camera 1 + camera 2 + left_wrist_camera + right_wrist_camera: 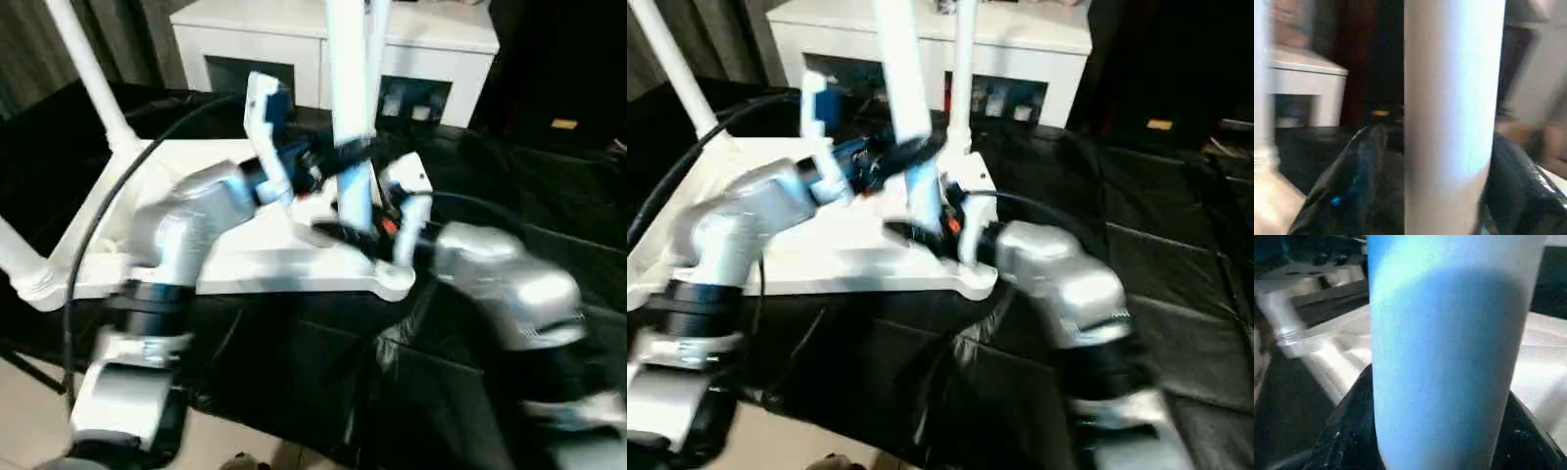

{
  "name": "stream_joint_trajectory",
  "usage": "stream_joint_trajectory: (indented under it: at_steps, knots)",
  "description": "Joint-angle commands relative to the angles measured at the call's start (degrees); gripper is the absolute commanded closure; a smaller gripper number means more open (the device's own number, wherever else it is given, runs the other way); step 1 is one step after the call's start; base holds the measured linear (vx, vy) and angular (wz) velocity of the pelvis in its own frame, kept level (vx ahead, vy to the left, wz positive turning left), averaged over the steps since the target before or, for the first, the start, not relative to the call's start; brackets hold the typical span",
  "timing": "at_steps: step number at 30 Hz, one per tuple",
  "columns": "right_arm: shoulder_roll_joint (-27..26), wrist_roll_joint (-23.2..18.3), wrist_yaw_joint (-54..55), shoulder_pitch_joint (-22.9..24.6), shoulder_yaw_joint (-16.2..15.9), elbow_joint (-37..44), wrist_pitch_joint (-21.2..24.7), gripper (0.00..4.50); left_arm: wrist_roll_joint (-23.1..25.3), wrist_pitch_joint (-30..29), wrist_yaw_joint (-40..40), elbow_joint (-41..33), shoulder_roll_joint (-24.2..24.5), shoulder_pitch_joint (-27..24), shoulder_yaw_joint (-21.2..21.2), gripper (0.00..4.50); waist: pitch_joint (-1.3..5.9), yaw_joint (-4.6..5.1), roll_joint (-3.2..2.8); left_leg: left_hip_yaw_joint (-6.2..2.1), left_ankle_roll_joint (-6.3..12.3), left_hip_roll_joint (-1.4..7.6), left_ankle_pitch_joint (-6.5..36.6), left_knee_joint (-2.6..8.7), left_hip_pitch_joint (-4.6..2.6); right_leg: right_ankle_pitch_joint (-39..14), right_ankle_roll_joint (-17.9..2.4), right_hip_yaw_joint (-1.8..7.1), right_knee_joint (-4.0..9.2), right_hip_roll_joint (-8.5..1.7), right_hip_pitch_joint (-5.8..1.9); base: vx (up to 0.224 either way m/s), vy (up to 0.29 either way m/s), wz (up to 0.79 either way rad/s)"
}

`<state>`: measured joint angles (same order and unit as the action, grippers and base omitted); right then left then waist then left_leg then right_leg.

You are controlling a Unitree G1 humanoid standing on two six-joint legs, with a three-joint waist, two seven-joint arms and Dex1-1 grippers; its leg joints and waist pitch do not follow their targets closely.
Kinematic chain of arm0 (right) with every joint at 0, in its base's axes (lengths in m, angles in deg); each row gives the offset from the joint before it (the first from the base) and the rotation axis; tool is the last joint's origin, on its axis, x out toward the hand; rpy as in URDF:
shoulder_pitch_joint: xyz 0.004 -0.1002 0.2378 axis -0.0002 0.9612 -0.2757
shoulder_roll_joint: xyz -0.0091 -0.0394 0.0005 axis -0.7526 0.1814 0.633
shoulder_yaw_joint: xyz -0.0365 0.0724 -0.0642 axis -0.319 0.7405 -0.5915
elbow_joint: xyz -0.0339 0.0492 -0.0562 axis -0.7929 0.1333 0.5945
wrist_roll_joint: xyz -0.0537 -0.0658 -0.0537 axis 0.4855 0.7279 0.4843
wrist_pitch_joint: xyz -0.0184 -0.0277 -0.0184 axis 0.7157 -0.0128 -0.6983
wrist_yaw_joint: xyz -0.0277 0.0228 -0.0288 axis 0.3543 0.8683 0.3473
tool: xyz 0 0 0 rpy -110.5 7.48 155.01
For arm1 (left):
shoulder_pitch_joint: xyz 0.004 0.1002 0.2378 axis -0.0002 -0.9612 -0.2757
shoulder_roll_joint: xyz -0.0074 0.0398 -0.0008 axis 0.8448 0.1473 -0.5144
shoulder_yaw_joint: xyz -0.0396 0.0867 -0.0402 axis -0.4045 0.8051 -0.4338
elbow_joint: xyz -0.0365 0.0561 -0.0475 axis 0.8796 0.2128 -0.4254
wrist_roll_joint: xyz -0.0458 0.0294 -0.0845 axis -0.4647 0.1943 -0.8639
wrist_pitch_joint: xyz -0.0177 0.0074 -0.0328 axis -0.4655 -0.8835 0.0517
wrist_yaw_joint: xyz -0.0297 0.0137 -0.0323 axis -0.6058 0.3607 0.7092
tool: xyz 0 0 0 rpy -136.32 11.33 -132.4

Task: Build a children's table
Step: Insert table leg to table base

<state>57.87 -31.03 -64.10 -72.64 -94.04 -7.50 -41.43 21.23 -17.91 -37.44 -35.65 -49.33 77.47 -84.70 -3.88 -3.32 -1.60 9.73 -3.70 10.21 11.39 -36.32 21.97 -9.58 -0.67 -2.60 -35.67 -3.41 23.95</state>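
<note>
Head view: black sheeting (549,225) covers the work surface, with a white cabinet (411,49) behind it. On the sheeting lies the upturned tabletop (294,259). Above it a loose leg (355,108) is held upright. Left gripper (328,162) and right gripper (367,230) both clasp that leg, black fingers (1347,196) on either side.

A white cabinet (392,49) with glass-fronted compartments stands beyond the claws, a black cover (549,206) spreads beneath and to the right of them, and pale floor (29,411) shows below the left one
</note>
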Motion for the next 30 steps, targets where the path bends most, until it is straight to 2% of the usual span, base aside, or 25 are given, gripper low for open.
stream_joint_trajectory:
  at_steps: [1,2,4,5,6,8,10,11,12,15,17,19,23,25,27,28,29,30]
  knots:
    - [-1.2,4.2,5.3,-2.0,-0.4,-0.9,-4.9,2.51,3.4,1.5,-9.0,2.7,-1.7,0.6,-1.9,1.29,4.81,0.09,0.38,-0.68,-0.14,2.00,5.5,4.33,-0.45,-10.1,-11.3,2.35,3.94,-3.72,-3.71,0.000,0.000,0.00]
    - [-1.3,4.6,5.8,-2.1,-0.4,-1.1,-5.1,2.51,3.5,1.6,-9.5,2.8,-1.9,0.6,-2.0,1.29,4.92,0.06,0.41,-0.61,-0.17,1.83,5.0,4.21,-0.53,-9.0,-11.6,2.30,3.89,-3.67,-3.80,0.000,0.000,0.00]
    - [-2.3,11.8,12.3,-3.0,-2.5,-4.6,-9.1,2.52,5.0,2.2,-15.2,2.9,-5.4,-0.4,-2.3,1.29,4.93,0.11,0.45,-0.59,0.27,1.87,3.9,4.17,-0.31,-6.9,-12.2,2.34,3.74,-3.67,-3.81,0.000,0.000,0.00]
    - [-2.3,11.8,12.3,-3.0,-2.5,-4.6,-9.1,2.53,5.0,2.2,-15.2,2.9,-5.4,-0.4,-2.3,1.29,5.03,0.11,0.50,-0.51,0.47,1.73,4.0,4.03,-0.34,-6.7,-12.4,2.32,3.77,-3.69,-3.91,0.000,0.000,0.00]
    - [-2.6,15.3,14.6,-3.2,-4.1,-6.3,-11.6,2.53,5.4,2.9,-17.2,2.8,-7.2,-0.9,-2.3,1.29,4.99,0.02,0.50,-0.50,0.73,1.68,4.1,4.04,-0.33,-6.8,-12.3,2.36,3.83,-3.74,-3.99,0.000,0.000,0.00]
    - [-3.0,17.7,16.6,-3.4,-5.4,-7.9,-13.6,2.53,6.1,3.7,-19.3,2.7,-8.6,-1.3,-2.6,1.29,4.91,0.09,0.38,-0.49,1.05,1.72,4.9,4.04,-0.36,-7.6,-12.2,2.33,3.98,-3.70,-3.92,0.000,0.000,0.00]
    - [-2.9,21.1,19.8,-3.8,-6.8,-9.6,-16.2,2.53,7.3,5.0,-21.1,3.1,-9.3,-1.5,-2.4,1.29,4.88,0.20,0.43,-0.54,1.18,1.78,5.3,4.13,-0.37,-8.1,-11.9,2.27,4.13,-3.68,-3.85,0.000,0.000,0.00]
    - [-2.9,21.5,20.1,-3.8,-6.9,-9.8,-16.6,2.53,7.5,5.2,-21.3,3.2,-9.4,-1.5,-2.3,1.29,4.86,0.26,0.55,-0.52,1.38,1.73,5.8,4.13,-0.36,-8.6,-11.7,2.31,4.13,-3.69,-3.89,0.000,0.000,0.00]
    - [-3.1,22.2,21.1,-3.9,-7.0,-10.3,-17.2,2.53,8.2,5.8,-21.8,3.4,-9.4,-1.6,-1.9,1.59,4.82,0.23,0.49,-0.50,1.45,1.73,6.1,4.15,-0.45,-9.0,-11.6,2.30,4.18,-3.61,-3.82,0.000,0.000,0.00]
    - [-4.7,22.7,22.8,-3.9,-5.9,-11.4,-18.5,2.53,9.8,6.8,-23.6,3.7,-9.5,-1.8,-1.5,1.66,4.77,0.44,0.46,-0.54,1.67,1.76,7.1,4.25,-0.45,-9.8,-11.1,2.29,4.27,-3.57,-3.72,0.000,0.000,0.00]
    - [-5.0,22.9,23.3,-3.9,-5.3,-11.7,-19.1,2.53,9.8,6.9,-23.9,3.8,-9.5,-1.7,-2.0,1.71,4.85,0.40,0.38,-0.58,1.70,1.81,6.8,4.24,-0.49,-8.5,-11.2,2.29,4.08,-3.56,-3.74,0.000,0.000,0.00]
    - [-5.3,23.3,23.8,-3.9,-4.9,-12.5,-20.3,2.53,10.0,7.4,-24.5,4.0,-9.6,-1.4,-2.6,2.08,4.84,0.46,0.32,-0.60,1.77,1.83,6.6,4.23,-0.43,-7.4,-11.5,2.29,3.95,-3.54,-3.78,0.000,0.000,0.00]
    - [-5.4,22.8,23.4,-3.9,-4.2,-13.2,-21.4,2.53,9.7,7.8,-23.6,4.2,-9.3,-1.3,-2.8,2.27,4.86,0.44,0.36,-0.51,2.38,1.76,6.5,4.15,-0.47,-6.4,-12.2,2.31,3.92,-3.57,-3.82,0.000,0.000,0.00]
    - [-5.6,21.2,21.3,-3.6,-3.5,-12.8,-23.1,1.84,9.1,7.5,-22.5,3.5,-9.0,-1.5,-2.6,2.45,4.86,0.45,0.29,-0.53,2.60,1.81,6.7,4.16,-0.45,-6.6,-12.3,2.32,3.93,-3.63,-3.84,0.000,0.000,0.00]
    - [-5.6,20.5,20.0,-3.5,-3.3,-12.3,-23.9,1.84,8.6,7.2,-21.6,3.1,-8.8,-1.7,-2.5,2.47,4.89,0.44,0.29,-0.52,2.90,1.88,6.8,4.15,-0.48,-6.1,-12.4,2.32,3.89,-3.66,-3.79,0.000,0.000,0.00]
    - [-5.4,19.7,18.6,-3.5,-3.1,-11.8,-24.0,1.65,8.1,6.8,-20.3,2.6,-8.4,-1.8,-2.2,2.58,4.87,0.47,0.36,-0.55,3.03,1.83,6.8,4.18,-0.43,-6.2,-12.4,2.26,3.82,-3.60,-3.92,0.000,0.000,0.00]
    - [-5.4,19.5,18.3,-3.5,-3.1,-11.7,-24.0,1.65,8.0,6.7,-20.0,2.5,-8.3,-1.8,-2.1,2.58,4.84,0.54,0.26,-0.56,3.19,1.88,6.8,4.20,-0.48,-6.5,-12.5,2.25,3.87,-3.61,-3.81,0.000,0.000,0.00]
    - [-5.3,18.1,17.0,-3.6,-2.1,-11.2,-23.9,1.50,6.5,5.3,-16.5,1.5,-7.2,-2.0,-1.6,2.60,4.84,0.57,0.26,-0.57,3.18,1.91,6.9,4.20,-0.52,-6.6,-12.6,2.25,3.87,-3.60,-3.78,0.000,0.000,0.00]
